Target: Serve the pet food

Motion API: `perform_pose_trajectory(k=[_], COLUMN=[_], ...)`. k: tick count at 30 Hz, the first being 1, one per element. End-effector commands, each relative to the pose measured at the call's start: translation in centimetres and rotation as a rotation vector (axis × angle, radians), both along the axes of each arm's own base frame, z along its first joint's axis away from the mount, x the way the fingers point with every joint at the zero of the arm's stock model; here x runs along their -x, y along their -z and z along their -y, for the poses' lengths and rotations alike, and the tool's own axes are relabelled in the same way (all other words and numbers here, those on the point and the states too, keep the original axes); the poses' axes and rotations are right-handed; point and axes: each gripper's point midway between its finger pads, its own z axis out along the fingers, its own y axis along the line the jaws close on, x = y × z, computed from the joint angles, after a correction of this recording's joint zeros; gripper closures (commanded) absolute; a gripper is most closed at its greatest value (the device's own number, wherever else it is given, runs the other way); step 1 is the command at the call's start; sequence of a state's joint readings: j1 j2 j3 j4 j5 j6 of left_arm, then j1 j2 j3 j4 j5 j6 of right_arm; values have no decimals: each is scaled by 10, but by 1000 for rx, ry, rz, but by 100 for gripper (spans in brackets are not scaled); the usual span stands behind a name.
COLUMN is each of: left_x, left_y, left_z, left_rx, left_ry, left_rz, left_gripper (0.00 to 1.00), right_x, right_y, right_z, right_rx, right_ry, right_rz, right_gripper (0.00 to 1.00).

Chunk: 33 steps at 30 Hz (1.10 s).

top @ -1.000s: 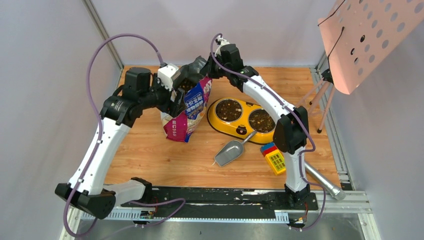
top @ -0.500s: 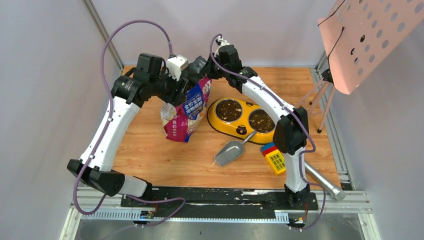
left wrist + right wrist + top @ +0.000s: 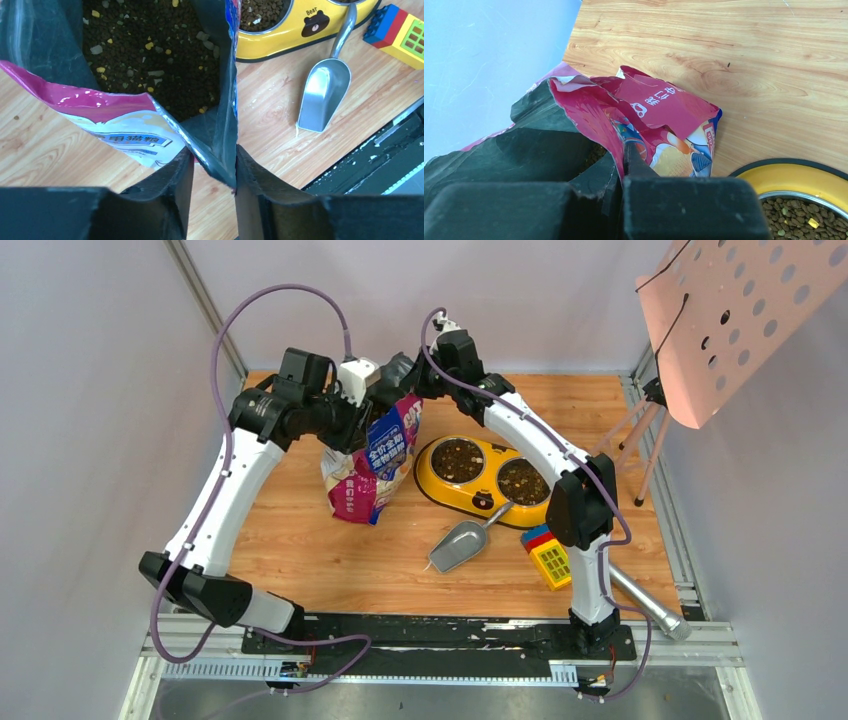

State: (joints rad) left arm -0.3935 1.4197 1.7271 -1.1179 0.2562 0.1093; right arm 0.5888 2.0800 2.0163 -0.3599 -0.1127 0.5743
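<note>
The blue-and-magenta cat food bag [image 3: 372, 462] stands upright at the back of the table, its mouth held wide. Dark brown pet food [image 3: 155, 55] fills its inside. My right gripper [image 3: 626, 150] is shut on the bag's [image 3: 659, 105] far top edge. My left gripper [image 3: 212, 152] straddles the near corner of the mouth. The folded edge lies against one finger and a gap shows beside the other. Both grippers meet over the bag in the top view, the left gripper [image 3: 368, 405] and the right gripper [image 3: 402, 375]. Pet food [image 3: 458, 458] also lies in both bowls of the yellow feeder [image 3: 436, 486].
A grey metal scoop [image 3: 458, 545] lies empty in front of the feeder, handle toward the bowls. Coloured toy blocks [image 3: 548, 555] and a metal cylinder [image 3: 645, 602] sit at the right front. A pink perforated panel [image 3: 740, 310] on a stand overhangs the right rear corner.
My left arm has shifted a little at the bag's mouth, and its jaws have narrowed around the bag's near edge. The right arm and bag have stayed put.
</note>
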Motion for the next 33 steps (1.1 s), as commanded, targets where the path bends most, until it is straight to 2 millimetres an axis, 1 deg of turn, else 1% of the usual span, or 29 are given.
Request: perform_pose_trajectory(k=[1, 4, 5, 6, 7, 8, 9, 10, 11, 12, 13, 14, 15, 16, 17, 18, 19, 20, 21, 23, 26, 31, 33], left_x=[-12, -9, -7, -3, -1, 4, 6, 9, 11, 14, 15, 18, 15, 18, 9, 14, 2, 8, 8, 10, 7, 0, -2], left_y=[-5, -9, -11, -15, -16, -24, -25, -32, -33, -40, -42, -52, -55, -67, -64, -78, -71, -80, -74, -66, -64, -65, -67], left_z=[9, 6, 5, 1, -3, -8, -14, -21, -29, -39, -47, -61, -72, -90, -101, -124, -130, -139, -141, -133, -127, -125, -124], left_rx=[-1, -30, -34, -51, -68, -85, -106, -126, -150, -174, -199, -240, -283, -352, -410, -498, -531, -565, -584, -537, -470, -436, -432], left_ry=[39, 78, 91, 116, 122, 142, 143, 152, 147, 151, 148, 152, 135, 145, 125, 99, 83, 81, 99, 130, 104, 74, 75], left_rz=[35, 59, 68, 95, 110, 151, 167, 210, 224, 266, 283, 343, 381, 466, 516, 614, 665, 730, 749, 728, 696, 717, 718], left_gripper=[68, 75, 79, 81, 85, 88, 94, 97, 100, 100, 100, 100, 100, 100, 100, 100, 100, 100, 100, 100, 100, 100, 100], right_x=[10, 16, 18, 22, 26, 33, 39, 46, 52, 59, 65, 70, 74, 77, 81, 85, 88, 91, 91, 90, 84, 95, 94], right_y=[-40, -46, -47, -52, -55, -60, -70, -76, -83, -90, -95, -96, -98, -97, -94, -88, -81, -75, -70, -64, -60, -65, -64], right_z=[0, 6, 10, 15, 21, 26, 34, 40, 48, 54, 61, 68, 73, 76, 78, 78, 78, 77, 76, 71, 57, 23, 12], right_rx=[-58, -47, -48, -58, -70, -96, -124, -156, -188, -216, -230, -232, -225, -203, -181, -156, -134, -119, -106, -75, -17, 47, 88], right_ry=[-1, -31, -47, -71, -99, -146, -187, -251, -317, -390, -454, -518, -577, -630, -688, -751, -806, -853, -888, -936, -978, -1057, -1054], right_rz=[48, 68, 67, 68, 61, 49, 46, 42, 50, 67, 96, 138, 189, 243, 291, 345, 392, 433, 474, 547, 662, 831, 882], right_gripper=[100, 100, 99, 95, 91, 85, 77, 69, 62, 55, 50, 45, 41, 38, 37, 37, 37, 37, 37, 35, 33, 30, 29])
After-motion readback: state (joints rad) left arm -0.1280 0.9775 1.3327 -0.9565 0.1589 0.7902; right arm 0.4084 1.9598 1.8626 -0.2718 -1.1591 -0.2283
